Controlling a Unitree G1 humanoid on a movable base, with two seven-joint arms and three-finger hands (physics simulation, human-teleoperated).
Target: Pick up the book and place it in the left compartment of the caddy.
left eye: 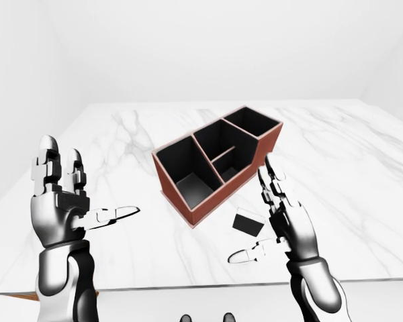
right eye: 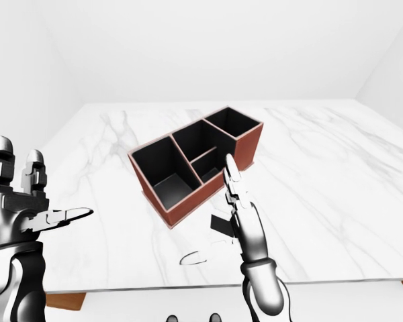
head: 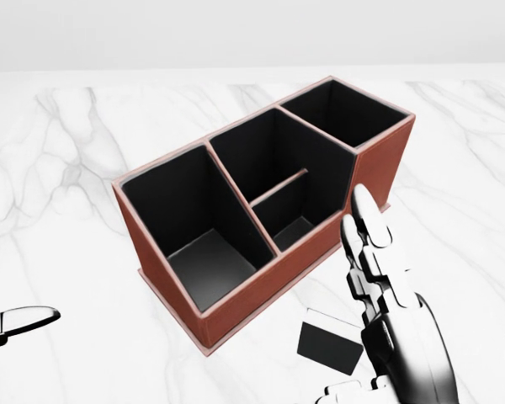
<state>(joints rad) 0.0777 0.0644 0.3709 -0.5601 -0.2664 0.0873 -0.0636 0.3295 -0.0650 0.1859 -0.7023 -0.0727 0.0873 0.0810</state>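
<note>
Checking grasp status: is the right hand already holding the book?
No. The book stands upright on the table beside the open right hand, fingers not around it.

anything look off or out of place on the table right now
Nothing is spilled or damaged. The caddy sits skewed, diagonal to the marble table's edges, all compartments empty. The book stands upright beside its wall, next to the open right hand. The left hand hangs open.

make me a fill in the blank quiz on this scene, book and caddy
1. The book stands upright on the ____ table.
2. The caddy holds nothing; every compartment is ____.
3. The book stands beside the ____ robot hand.
4. Both robot hands, including the left robot hand, are ____, holding nothing.

Missing words: marble; empty; right; open
</note>
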